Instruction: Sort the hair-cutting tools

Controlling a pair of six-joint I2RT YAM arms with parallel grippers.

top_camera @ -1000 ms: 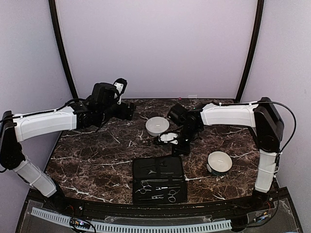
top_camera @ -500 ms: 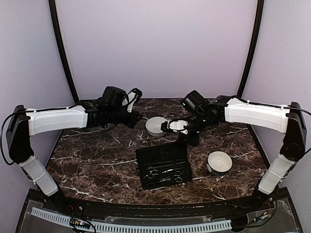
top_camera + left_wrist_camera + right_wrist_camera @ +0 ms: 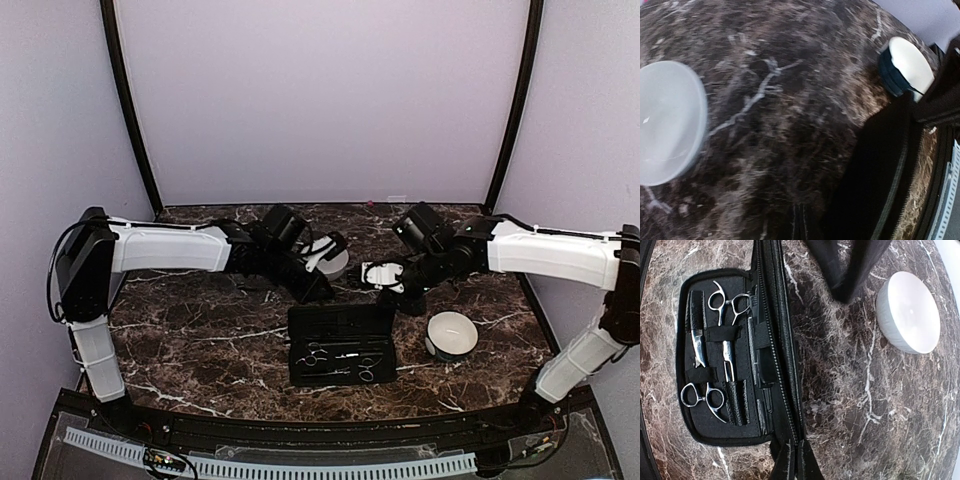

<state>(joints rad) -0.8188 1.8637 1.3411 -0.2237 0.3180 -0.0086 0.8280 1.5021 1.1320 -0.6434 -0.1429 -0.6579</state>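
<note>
The hair-cutting tools (image 3: pixel 335 360) lie strapped inside an open black case (image 3: pixel 340 320) at the table's middle front. The right wrist view shows two silver scissors (image 3: pixel 727 302) (image 3: pixel 702 395) and slim black sticks (image 3: pixel 737 402) in it. My right gripper (image 3: pixel 796 465) is shut on the case's zip edge at its far right corner (image 3: pixel 405 303). My left gripper (image 3: pixel 322 292) sits at the case's far left corner. Its fingertips (image 3: pixel 802 227) are shut over the marble with nothing seen between them, and the case (image 3: pixel 880 175) is just to their right. That view is blurred.
One white bowl (image 3: pixel 325 258) stands behind the case, partly hidden by my left arm, and shows large in the left wrist view (image 3: pixel 665 120). A second white bowl (image 3: pixel 451 333) stands right of the case (image 3: pixel 907 65). One white bowl (image 3: pixel 910 312) shows in the right wrist view.
My left arm swung in toward the middle. The case turned and slid right and away with my right gripper. My left gripper shut and came down by the case's far left corner.
</note>
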